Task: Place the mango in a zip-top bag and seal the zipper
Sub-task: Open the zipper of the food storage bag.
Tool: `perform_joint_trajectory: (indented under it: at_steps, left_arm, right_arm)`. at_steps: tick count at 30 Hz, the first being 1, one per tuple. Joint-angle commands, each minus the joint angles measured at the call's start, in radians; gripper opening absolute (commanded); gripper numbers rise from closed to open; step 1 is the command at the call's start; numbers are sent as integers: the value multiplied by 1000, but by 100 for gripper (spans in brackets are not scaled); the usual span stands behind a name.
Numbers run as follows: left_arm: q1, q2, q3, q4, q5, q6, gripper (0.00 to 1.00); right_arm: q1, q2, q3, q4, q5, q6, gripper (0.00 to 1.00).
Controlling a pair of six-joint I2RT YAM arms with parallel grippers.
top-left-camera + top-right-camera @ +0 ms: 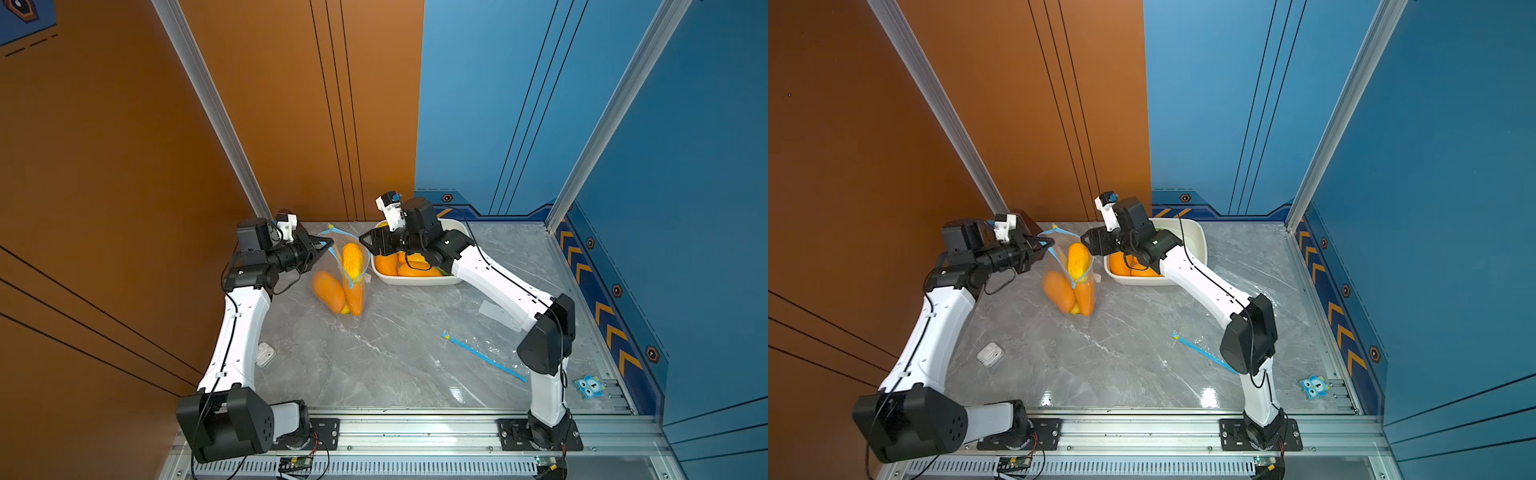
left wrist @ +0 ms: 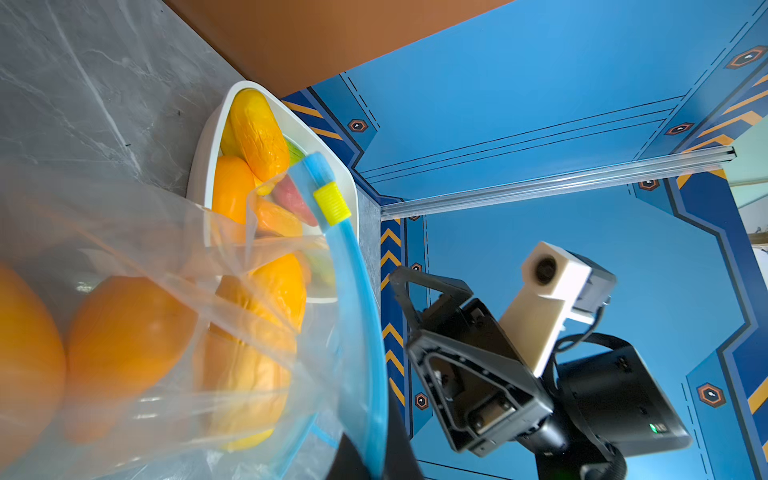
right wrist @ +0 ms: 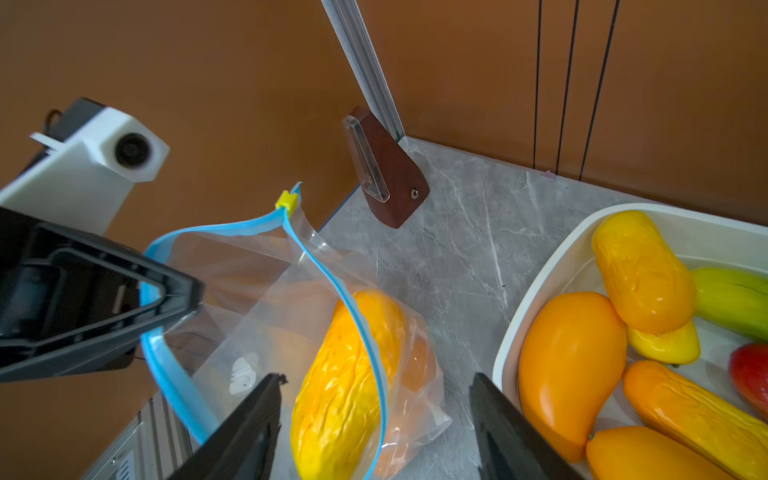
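Near the far left corner of the bench point(image 1: 395, 353), the zip-top bag point(image 3: 257, 291) is being held with its mouth open. Its blue zipper strip point(image 3: 330, 274) is being pinched by the left gripper point(image 1: 328, 246), whose jaws are pressed together on it. A yellow mango point(image 1: 352, 259) is being cradled in that mouth, partly inside. The right gripper point(image 1: 368, 245) is being held just beside it, jaws spread. More mangoes are being carried in a white tub point(image 1: 415, 281) at the far edge.

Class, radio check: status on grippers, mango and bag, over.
Left gripper shut on bag rim. Right gripper open over yellow mango. Mango sits in bag mouth, zipper unsealed. Nothing seen in the way.
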Motion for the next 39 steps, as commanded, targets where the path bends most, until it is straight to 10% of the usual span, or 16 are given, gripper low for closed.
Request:
perform_joint_trajectory:
  at_steps: [1, 10, 26, 35, 39]
  left_arm:
    - [4, 3, 29, 31, 36, 17, 0]
    - [29, 10, -10, 31, 7, 43, 0]
    - [159, -33, -9, 31, -14, 58, 0]
    - [134, -82, 2, 59, -5, 66, 0]
    - [136, -66, -18, 59, -41, 88, 0]
  right_arm:
    - [13, 97, 82, -119, -32, 4, 63]
    - [63, 69, 162, -147, -4, 12, 4]
    - [93, 134, 470, -344, 134, 38, 0]
    - [54, 185, 392, -228, -114, 96, 0]
    - [66, 170, 322, -170, -93, 78, 28]
